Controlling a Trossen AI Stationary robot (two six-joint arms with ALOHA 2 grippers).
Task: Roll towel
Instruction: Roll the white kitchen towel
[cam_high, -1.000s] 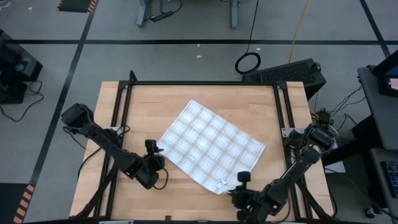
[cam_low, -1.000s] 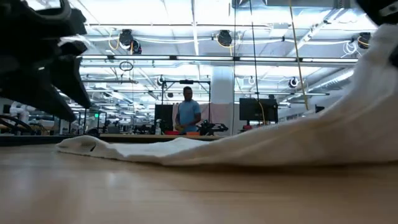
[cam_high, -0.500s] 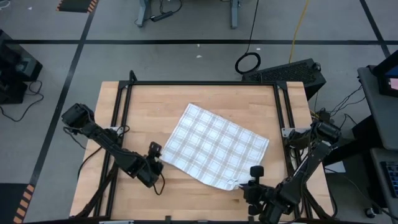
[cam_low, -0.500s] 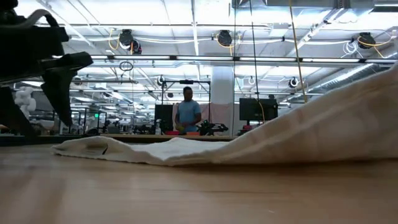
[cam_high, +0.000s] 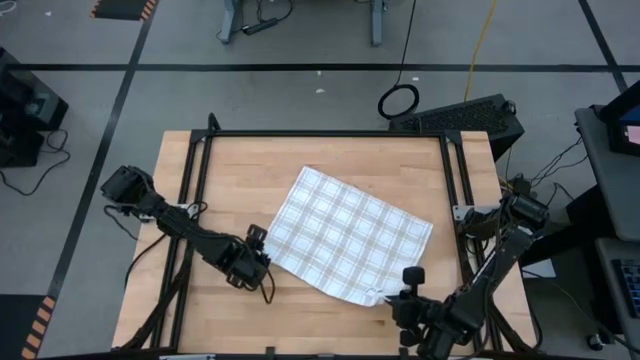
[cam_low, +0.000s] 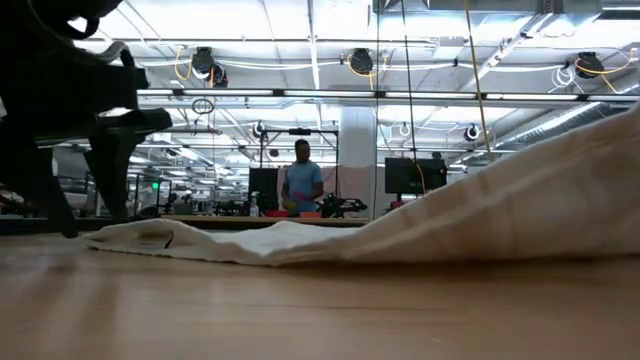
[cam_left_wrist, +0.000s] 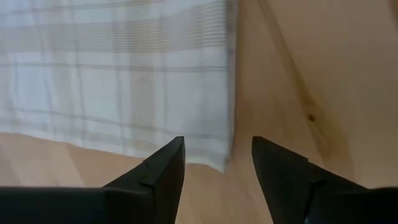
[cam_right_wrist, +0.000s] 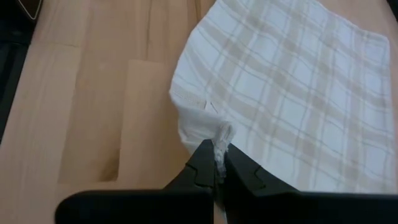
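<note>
The white plaid towel (cam_high: 350, 235) lies spread at a slant on the wooden table (cam_high: 230, 170), one layer, with its far and left parts flat on the wood. My left gripper (cam_left_wrist: 214, 158) is open and points steeply down at the towel's left corner (cam_left_wrist: 225, 163). Its fingertips stand on either side of that corner without touching it. My right gripper (cam_right_wrist: 214, 163) is shut on the towel's near corner, by the table's near right. In the low view the towel (cam_low: 300, 240) rises from the wood toward that raised corner. My right gripper pinches the towel's near corner (cam_right_wrist: 221, 140) between its two fingers, where the cloth is bunched into a small fold. The fingers come slanting down from the table's near right. That corner is lifted off the wood and the cloth slopes down from it to the table.
Black frame rails (cam_high: 195, 190) run along the table's left, far and right sides. Bare wood (cam_high: 300, 320) shows along the near edge and to the towel's left. A person (cam_low: 302, 185) stands far behind the table in the room.
My right gripper has gone up and toward the table's right edge with the near corner, dragging the towel a little to the right and raising that side. My left gripper has come down at the towel's left corner and rolled its wrist.
</note>
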